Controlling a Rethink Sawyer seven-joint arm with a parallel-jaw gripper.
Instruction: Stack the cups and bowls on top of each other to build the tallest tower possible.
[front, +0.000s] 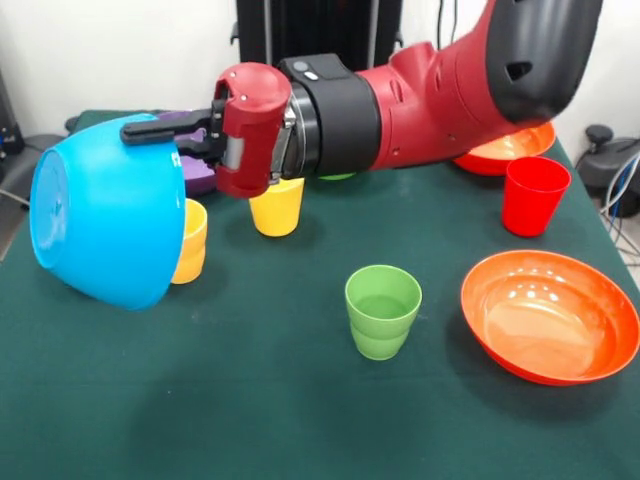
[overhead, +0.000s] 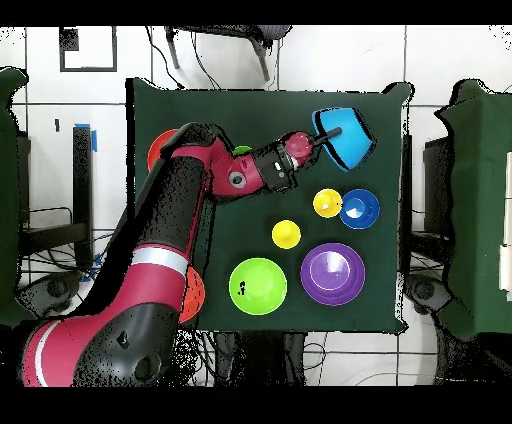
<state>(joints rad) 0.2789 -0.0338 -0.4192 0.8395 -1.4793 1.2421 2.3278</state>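
a cup (front: 382, 310) stands left of a bowl (front: 551, 315).

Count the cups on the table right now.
4: yellow cup beside the held light-blue bowl, second yellow cup behind the gripper, green cup mid-table, red cup near the far orange bowl.

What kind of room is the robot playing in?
Probably a robot lab or test room. A red robot arm works at a table with a green cloth, and the overhead view shows a white tiled floor with loose cables.
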